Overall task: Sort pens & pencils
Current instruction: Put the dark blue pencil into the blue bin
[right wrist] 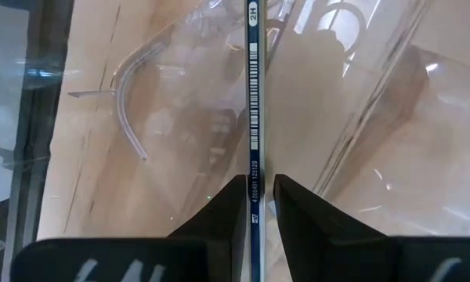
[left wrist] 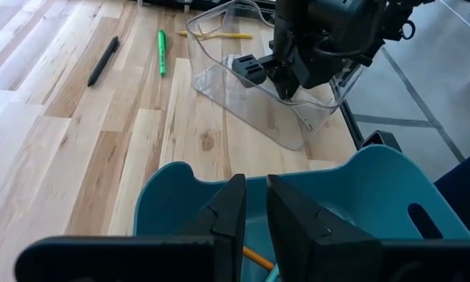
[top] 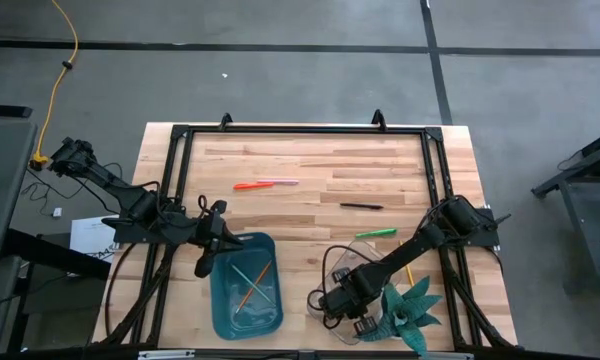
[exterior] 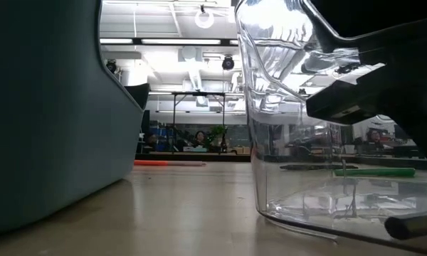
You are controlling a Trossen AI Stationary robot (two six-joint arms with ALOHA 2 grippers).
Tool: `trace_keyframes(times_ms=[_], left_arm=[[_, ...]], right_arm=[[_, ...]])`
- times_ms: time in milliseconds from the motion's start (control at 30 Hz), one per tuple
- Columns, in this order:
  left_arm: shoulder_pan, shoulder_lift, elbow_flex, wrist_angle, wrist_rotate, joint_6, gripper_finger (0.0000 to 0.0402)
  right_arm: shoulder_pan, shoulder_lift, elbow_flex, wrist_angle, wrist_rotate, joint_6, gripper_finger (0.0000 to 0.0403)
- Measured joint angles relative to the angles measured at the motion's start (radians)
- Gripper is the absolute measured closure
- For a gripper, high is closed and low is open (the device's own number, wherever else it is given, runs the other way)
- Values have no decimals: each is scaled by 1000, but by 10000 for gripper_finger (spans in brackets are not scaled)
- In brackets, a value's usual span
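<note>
Right hand (right wrist: 256, 205), fingers closing on a dark 2H pencil (right wrist: 253, 102), hangs over the clear bin (top: 352, 258). Release only once the tip is inside the walls. Left hand (left wrist: 255, 221), nearly closed and empty, waits above the teal bin (top: 246, 290); pens (top: 375, 232) lie on the bench (top: 310, 170).

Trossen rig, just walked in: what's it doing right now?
It is sorting pens and pencils into two bins. The right gripper is down in the clear bin, closing on a dark pencil marked 2H. The left gripper hovers over the teal bin, which already holds a few thin pencils; its fingers grip nothing. Out on the table are a green pen, a black pen and a red-orange pen.
</note>
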Motion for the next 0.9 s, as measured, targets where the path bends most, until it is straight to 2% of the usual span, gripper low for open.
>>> trace_keyframes(times_ms=[433,633,900], left_arm=[[0,0,0,0,2,0,360],[0,0,0,0,7,0,360],[0,0,0,0,8,0,360]], right_arm=[[-5,0,0,-3,7,2,395],[-5,0,2,-4,6,4,400],[-5,3,82,-58,37,-2,402]])
